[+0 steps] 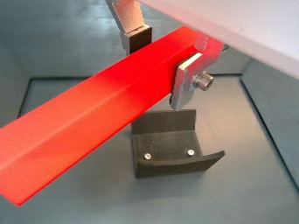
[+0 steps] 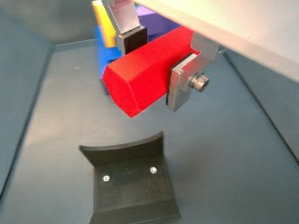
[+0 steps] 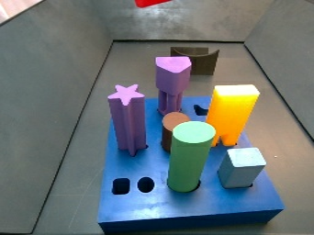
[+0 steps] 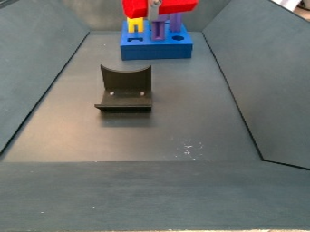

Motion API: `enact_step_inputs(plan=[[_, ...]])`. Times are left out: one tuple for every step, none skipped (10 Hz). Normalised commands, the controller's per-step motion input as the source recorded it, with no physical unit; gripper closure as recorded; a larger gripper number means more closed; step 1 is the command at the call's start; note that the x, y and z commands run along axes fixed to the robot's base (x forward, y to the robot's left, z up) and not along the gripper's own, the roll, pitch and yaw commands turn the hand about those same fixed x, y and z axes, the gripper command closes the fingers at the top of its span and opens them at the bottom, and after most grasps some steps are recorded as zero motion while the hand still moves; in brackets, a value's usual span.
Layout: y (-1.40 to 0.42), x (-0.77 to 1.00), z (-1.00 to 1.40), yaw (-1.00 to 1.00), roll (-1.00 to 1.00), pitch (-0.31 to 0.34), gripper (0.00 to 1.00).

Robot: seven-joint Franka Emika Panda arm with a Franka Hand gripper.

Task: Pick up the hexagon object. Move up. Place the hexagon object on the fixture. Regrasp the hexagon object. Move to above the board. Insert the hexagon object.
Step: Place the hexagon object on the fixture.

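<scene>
My gripper [image 1: 163,57] is shut on the hexagon object [image 1: 93,118], a long bright red bar held crosswise between the silver fingers [image 1: 187,77]. In both wrist views the bar hangs in the air above the fixture [image 1: 176,150], a dark notched block on the grey floor, and does not touch it. The gripper [image 2: 158,59] grips the hexagon object [image 2: 140,77] near one end, with the fixture [image 2: 128,175] below. In both side views only part of the red bar [image 4: 177,6] shows at the frame's edge. The board [image 3: 185,209] is a blue slab with tall pegs.
The board [image 4: 158,47] stands past the fixture [image 4: 125,87] and carries a purple star column [image 3: 127,115], a green cylinder [image 3: 192,156], an orange block [image 3: 233,112], a brown cylinder [image 3: 175,128] and a pale blue cube [image 3: 244,167]. Sloped grey walls [image 4: 36,91] enclose the floor.
</scene>
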Motion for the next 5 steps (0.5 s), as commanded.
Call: enact_step_inputs(plan=[[-0.15, 1.00, 0.00, 1.00, 0.04, 0.097, 1.00], [-0.12, 1.00, 0.00, 1.00, 0.04, 0.106, 1.00], [0.83, 0.61, -0.33, 1.00, -0.55, 0.149, 1.00], [0.84, 0.58, -0.33, 1.00, -0.58, 0.159, 1.00], [0.66, 0.54, -0.21, 1.00, -0.65, 0.173, 1.00]])
